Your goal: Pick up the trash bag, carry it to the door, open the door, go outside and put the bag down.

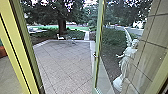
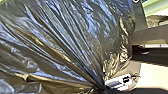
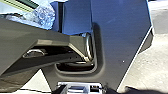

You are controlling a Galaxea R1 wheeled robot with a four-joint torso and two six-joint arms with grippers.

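"The left gripper (image 2: 100, 89) — what has it got?"

"The bag (image 2: 62, 37), by its gathered neck. In the left wrist view the dark plastic pleats in to that grip and fans out from it, so I'd say it's clenched there."

"And the right wrist view?"

"A crinkled, shiny patch (image 3: 44, 15) out past the robot's own dark parts; it may be plastic, I can't be sure. Whether the right gripper is released or clenched, I can't tell. Pale ground (image 3: 152, 68) lies off beyond it, sunlit."

"Now the head view. Which step are we on?"

"Going out, I judge. The door (image 1: 98, 37) stands open ahead of the grippers, its glass to their right, the frame (image 1: 15, 47) to their left. The next move wants a straight, slow drive through the gap — bag kept clear of both edges — and only then a lowering."

"Onto what?"

"Paving (image 1: 62, 63), laid in squares, looking flat and hard, with room enough ahead of the grippers. Farther off are a white chair (image 1: 60, 37) and a big tree (image 1: 62, 15). A white statue (image 1: 125, 58) shows through the glass to their right, by a tiled wall (image 1: 152, 47)."
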